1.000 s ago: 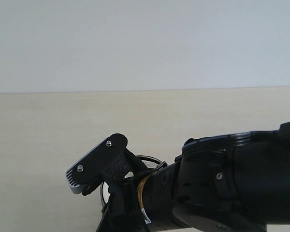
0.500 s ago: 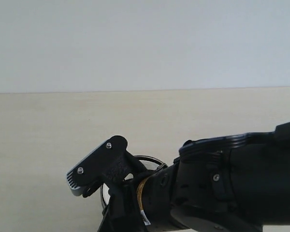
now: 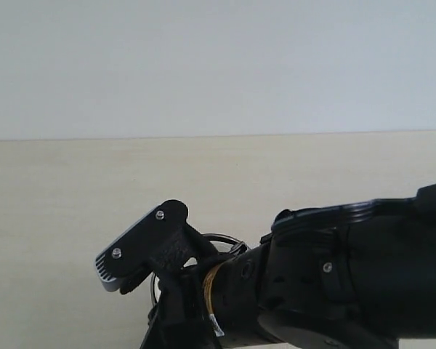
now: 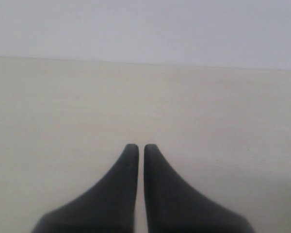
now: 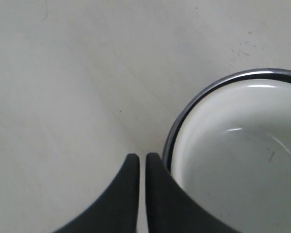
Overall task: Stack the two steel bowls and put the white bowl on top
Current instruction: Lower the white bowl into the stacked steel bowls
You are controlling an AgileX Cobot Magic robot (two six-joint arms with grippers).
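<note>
In the right wrist view the white bowl (image 5: pixel 233 160) sits nested inside a steel bowl, of which only the shiny rim (image 5: pixel 218 83) shows around it. Whether a second steel bowl lies beneath cannot be told. My right gripper (image 5: pixel 142 156) is shut and empty, just outside that rim and beside it. In the exterior view the same gripper (image 3: pixel 110 275) points left over the table, with a sliver of steel rim (image 3: pixel 221 237) behind its arm. My left gripper (image 4: pixel 137 146) is shut on nothing above bare tabletop.
The pale wooden table (image 3: pixel 73 189) runs back to a white wall (image 3: pixel 218 65). The bulky black right arm (image 3: pixel 349 276) fills the lower right of the exterior view and hides most of the bowls.
The right gripper has barely moved in the exterior view; its jaws stay shut.
</note>
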